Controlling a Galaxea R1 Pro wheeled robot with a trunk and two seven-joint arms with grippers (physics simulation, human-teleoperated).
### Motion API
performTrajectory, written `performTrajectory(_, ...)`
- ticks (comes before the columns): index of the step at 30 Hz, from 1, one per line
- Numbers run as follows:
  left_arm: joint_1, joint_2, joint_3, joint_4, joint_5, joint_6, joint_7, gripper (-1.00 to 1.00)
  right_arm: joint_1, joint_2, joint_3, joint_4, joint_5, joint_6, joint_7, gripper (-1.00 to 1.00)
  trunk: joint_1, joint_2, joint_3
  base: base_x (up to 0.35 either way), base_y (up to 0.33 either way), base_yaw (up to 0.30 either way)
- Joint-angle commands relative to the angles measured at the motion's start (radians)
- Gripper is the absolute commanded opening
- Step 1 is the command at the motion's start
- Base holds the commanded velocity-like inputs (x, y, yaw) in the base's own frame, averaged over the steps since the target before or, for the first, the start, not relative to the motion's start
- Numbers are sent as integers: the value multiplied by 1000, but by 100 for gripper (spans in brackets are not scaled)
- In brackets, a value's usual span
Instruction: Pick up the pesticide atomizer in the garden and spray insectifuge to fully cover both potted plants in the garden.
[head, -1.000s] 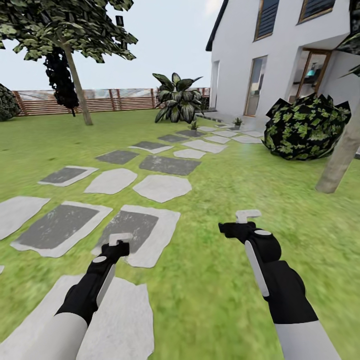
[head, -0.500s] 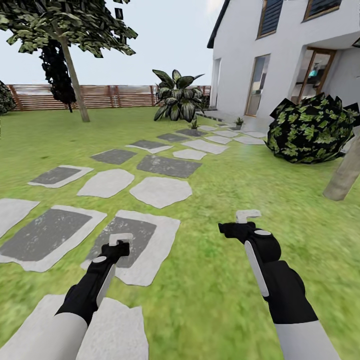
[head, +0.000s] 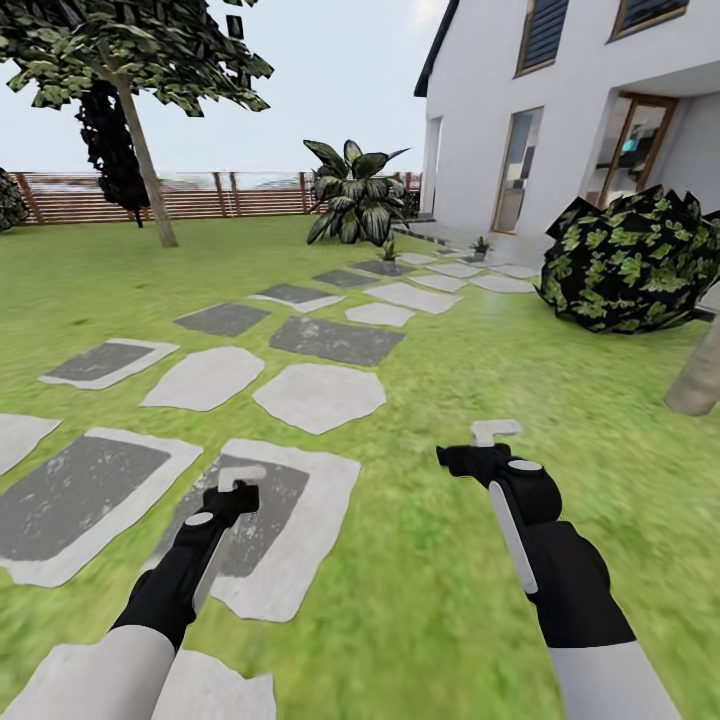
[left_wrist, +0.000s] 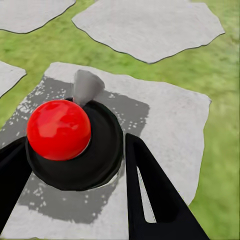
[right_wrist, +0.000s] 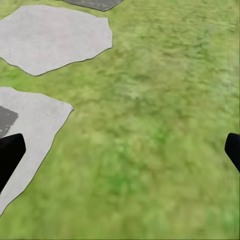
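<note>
A green lawn (head: 520, 380) fills most of the head view, running from the bottom edge up to a brown slatted wooden fence (head: 200, 195) across the upper left. A white house (head: 480, 110) with tall glazed doors takes the upper right corner. A tree (head: 130, 70) with a thin tilted trunk stands in the upper left, in front of the fence. A round leafy bush (head: 635, 260) sits at the right edge, with a pale trunk (head: 700, 375) just below it. A big dark broad-leaved plant (head: 355, 195) rises at upper centre. A path of irregular pale stone slabs (head: 320, 395) winds from the lower left toward the house.

Both black arms reach up from the bottom of the frame. The left gripper (head: 240, 478) hangs over a grey-patched slab at lower left; in the left wrist view its dark fingers (left_wrist: 150, 195) stand apart, with a red ball on a black disc (left_wrist: 59, 129) between them above that slab. The right gripper (head: 495, 432) hangs over grass at lower centre-right; in the right wrist view its fingertips (right_wrist: 10, 152) sit at opposite edges, spread wide, holding nothing.

Two potted plants, tiny at this range, stand far up the path near the house: one (head: 388, 250) below the broad-leaved plant, the other (head: 481, 245) to its right by the doorstep. The red ball and black disc between the left gripper's fingers are the pesticide atomizer.
</note>
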Motion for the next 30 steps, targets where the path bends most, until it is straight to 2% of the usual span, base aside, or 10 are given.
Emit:
performTrajectory(1,0,0,0,-2,2,5,3,-100,-1,0,1,-1,-2,5,-7,100,0,0,-1,347,0,0)
performTrajectory(30,0,0,0,0,-4,5,3,-100,-1,0,0,-1,-2,5,-7,100,0,0,-1,347,0,0)
